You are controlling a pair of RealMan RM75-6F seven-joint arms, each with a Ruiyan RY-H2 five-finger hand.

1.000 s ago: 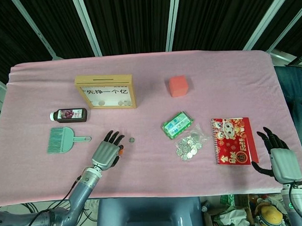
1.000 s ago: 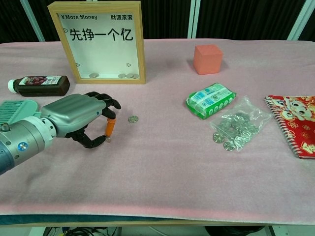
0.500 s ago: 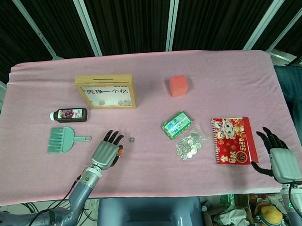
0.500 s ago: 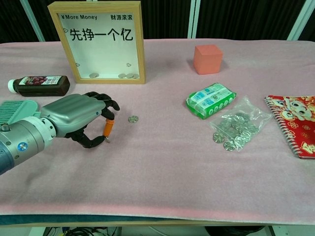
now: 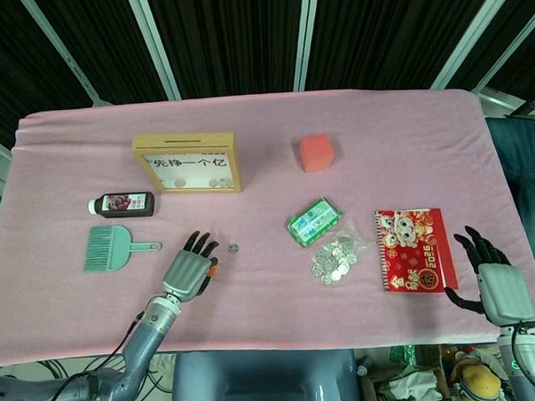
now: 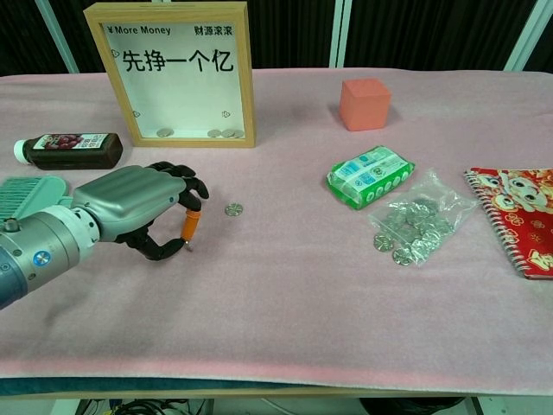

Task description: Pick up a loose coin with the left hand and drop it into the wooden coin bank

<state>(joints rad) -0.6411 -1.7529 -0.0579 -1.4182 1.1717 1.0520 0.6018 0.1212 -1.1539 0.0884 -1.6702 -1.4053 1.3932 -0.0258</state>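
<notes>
Your left hand (image 6: 143, 210) hovers just left of the loose coin (image 6: 233, 208), fingers curled, holding a coin; your right hand (image 5: 495, 279) hovers spread open above the desk (image 5: 272, 298).

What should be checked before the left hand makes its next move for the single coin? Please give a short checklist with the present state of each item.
1. Loose coin lies flat and alone on the pink cloth: ok.
2. Left hand holds a coin, fingers curled beside the loose coin, not touching it: ok.
3. Path from coin to wooden coin bank has nothing in between: ok.
4. Bank stands upright; slot on top shows in the head view: ok.
5. Right hand is open, far from the coin: ok.
6. Fingertips are low enough to pinch the coin: cannot tell.
</notes>
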